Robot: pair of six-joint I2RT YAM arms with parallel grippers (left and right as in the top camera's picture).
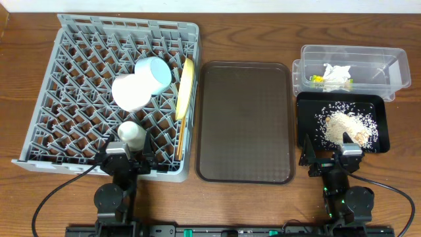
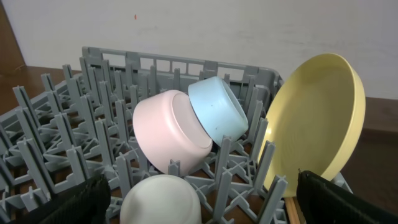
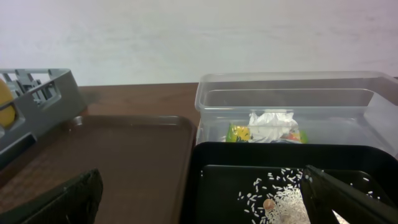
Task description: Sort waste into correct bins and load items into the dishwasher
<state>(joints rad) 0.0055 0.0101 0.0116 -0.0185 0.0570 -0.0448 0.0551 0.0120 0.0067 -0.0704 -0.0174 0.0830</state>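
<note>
- On the wooden table, in front of the left arm: a large grey dish rack, already loaded.
- Among the pegs near the rack's middle: a pinkish-white bowl tipped on its side, with a light blue bowl leaning against it, the two touching.
- Just nearer the arms than the pink bowl: a small white cup set between pegs, its rounded side toward the left wrist camera.
- Along the rack's right side: a round yellow plate standing on edge with a slight lean, and thin wooden chopsticks lying lengthwise at its near end.
- At mid-table, between rack and bins: a brown serving tray.
- At the far right: a clear plastic tub holding a crumpled white napkin and a green-and-yellow snack wrapper, side by side at the end nearer the serving tray.
- Directly in front of the tub: a shallow black tray, with rice-like food scraps heaped in the middle and scattered around.
- Left gripper: at the rack's near edge, close behind the cup, fingers spread wide, nothing between them.
- Right gripper: at the black tray's near edge, fingers likewise spread wide, holding nothing.
</note>
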